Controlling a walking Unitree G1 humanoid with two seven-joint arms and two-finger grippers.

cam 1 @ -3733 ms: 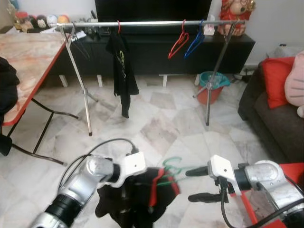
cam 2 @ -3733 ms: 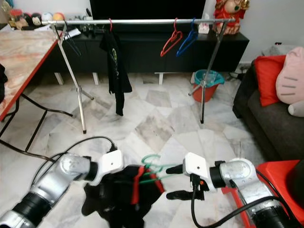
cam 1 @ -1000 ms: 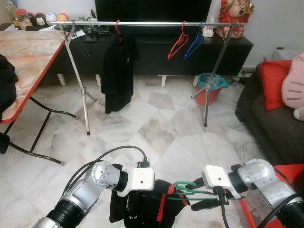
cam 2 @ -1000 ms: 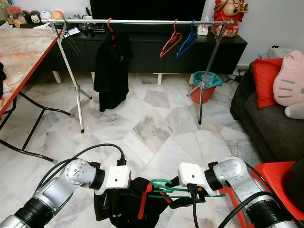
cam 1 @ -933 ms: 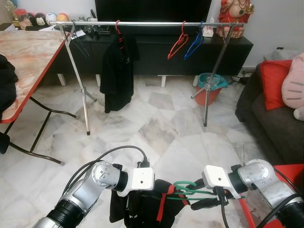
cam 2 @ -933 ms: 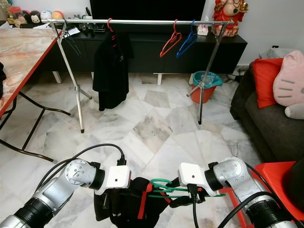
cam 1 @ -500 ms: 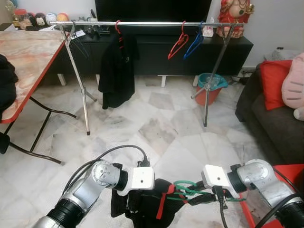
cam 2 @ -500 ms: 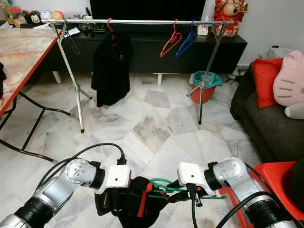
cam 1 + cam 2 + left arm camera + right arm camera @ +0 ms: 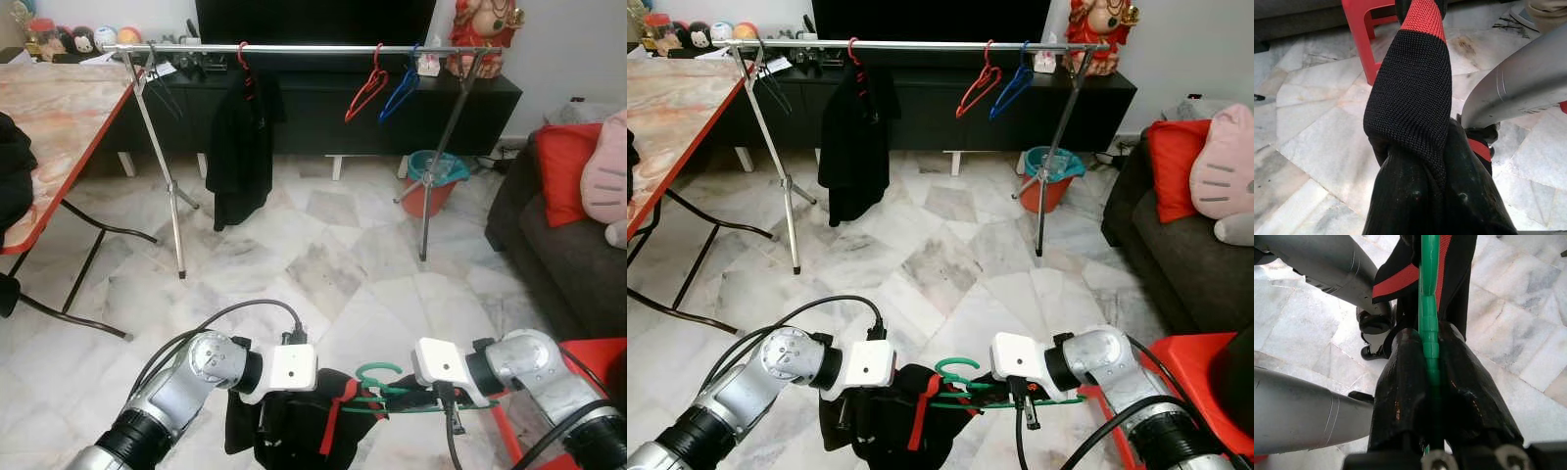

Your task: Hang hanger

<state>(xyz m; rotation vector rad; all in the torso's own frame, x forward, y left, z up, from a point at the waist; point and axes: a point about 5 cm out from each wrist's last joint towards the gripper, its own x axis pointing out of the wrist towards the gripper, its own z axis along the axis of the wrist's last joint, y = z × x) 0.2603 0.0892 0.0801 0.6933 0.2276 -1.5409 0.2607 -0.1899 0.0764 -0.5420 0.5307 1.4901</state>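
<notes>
Clamped tight, the right gripper [image 9: 1431, 357] pinched the bar of one green hanger [image 9: 958, 372], its two black fingers [image 9: 1400, 382] pressed flat against the plastic. Beside it the left gripper [image 9: 284, 416] was buried in a black garment with red trim [image 9: 313, 431] that hung from that hanger low over the marble floor [image 9: 323, 264]; whether its fingers were parted or closed could not be told. Farther off stood one silver clothes rail [image 9: 304, 48], carrying a black garment on a red hanger [image 9: 240, 147], plus one bare red hanger [image 9: 367, 90] and one blue hanger [image 9: 399, 90]. Near the rail's right leg sat a teal and orange bucket [image 9: 436, 178], contents unclear.
</notes>
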